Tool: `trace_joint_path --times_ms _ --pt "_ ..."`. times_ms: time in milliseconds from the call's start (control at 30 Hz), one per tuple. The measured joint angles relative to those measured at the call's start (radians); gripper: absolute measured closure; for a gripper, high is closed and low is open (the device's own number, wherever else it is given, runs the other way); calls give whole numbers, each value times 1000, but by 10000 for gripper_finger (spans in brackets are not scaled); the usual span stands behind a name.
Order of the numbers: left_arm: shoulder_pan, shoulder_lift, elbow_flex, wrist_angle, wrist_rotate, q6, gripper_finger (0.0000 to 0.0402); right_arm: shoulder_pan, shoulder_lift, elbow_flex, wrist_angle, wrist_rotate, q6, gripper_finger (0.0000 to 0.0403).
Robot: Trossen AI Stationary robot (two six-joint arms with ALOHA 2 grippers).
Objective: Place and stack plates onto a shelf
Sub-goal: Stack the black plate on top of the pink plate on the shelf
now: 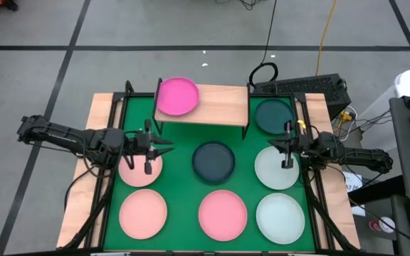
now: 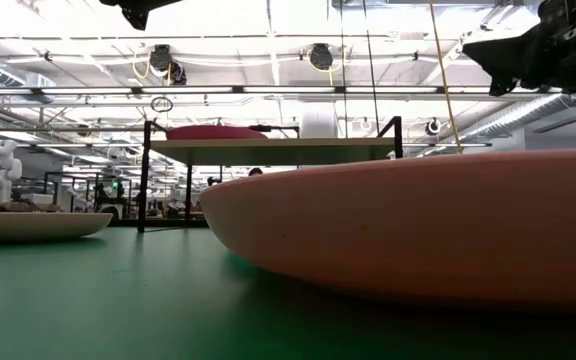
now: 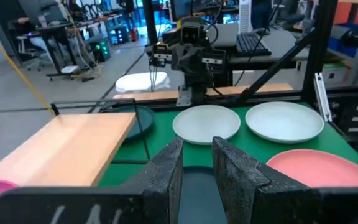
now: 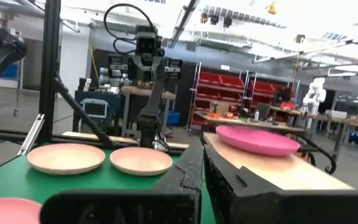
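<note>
The light-wood shelf (image 1: 212, 105) stands on thin black legs at the table's far side. One hot pink plate (image 1: 176, 96) lies flat on its left end, also seen in the right wrist view (image 4: 257, 140). Flat on the green table lie two dark teal plates (image 1: 213, 161) (image 1: 275, 116), two pale mint plates (image 1: 276, 167) (image 1: 280, 217), a pink plate (image 1: 223, 213) and two pale salmon plates (image 1: 142, 213) (image 1: 135, 171). My left gripper (image 1: 166, 148) hovers over the farther salmon plate, slightly open and empty. My right gripper (image 1: 280, 147) hovers over the farther mint plate, shut and empty.
Black frame posts (image 1: 128, 89) stand at the table's corners beside the shelf. A keyboard (image 1: 305, 87) and cables lie beyond the far right edge. The shelf's right half (image 1: 226, 107) is bare wood. In the low view a plate (image 2: 418, 230) fills the foreground.
</note>
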Motion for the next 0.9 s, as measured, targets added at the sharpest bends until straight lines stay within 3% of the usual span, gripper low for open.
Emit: trace_joint_path --times_ms 267,567,767,900 --pt "21 10 0 78 -104 98 309 0 0 0 108 -2 123 403" --pt "98 74 0 191 -111 74 309 0 21 6 222 1 259 403" --pt "106 155 0 204 -111 -25 309 0 182 83 81 -6 334 403" --pt "98 219 1 239 -110 -107 309 1 342 156 63 -65 340 403"
